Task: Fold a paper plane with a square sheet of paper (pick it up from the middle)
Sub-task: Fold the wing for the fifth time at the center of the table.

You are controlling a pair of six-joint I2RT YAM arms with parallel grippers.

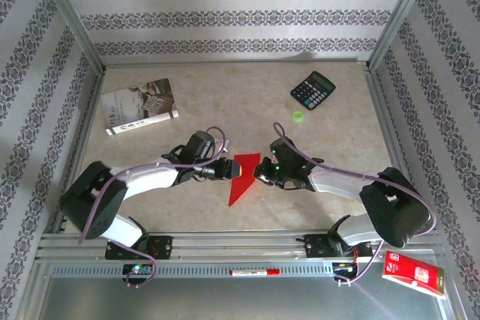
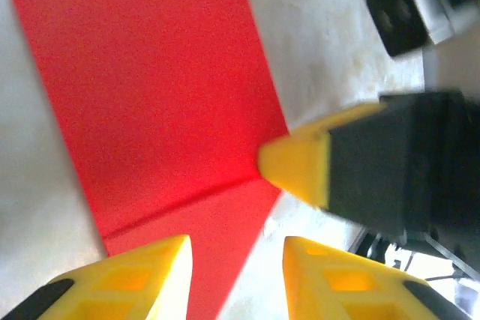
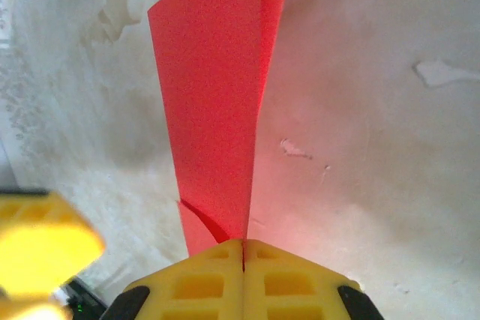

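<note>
My right jaws are pressed shut on the edge of the square sheet of paper. It is partly folded and sits mid-tabletop, between my arms. My left jaws stand part open just above it, holding nothing. The paper is thin, matte and bright red. I judge it light, limp and easy to tear, so it is best pinched gently near the crease.

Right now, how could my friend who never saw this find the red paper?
Look at the middle of the beige table. The thin bright red sheet of paper sits there, pinched by the right gripper. Unlike the glossy red packet with yellow trim at the near right corner, it is plain and creased.
</note>
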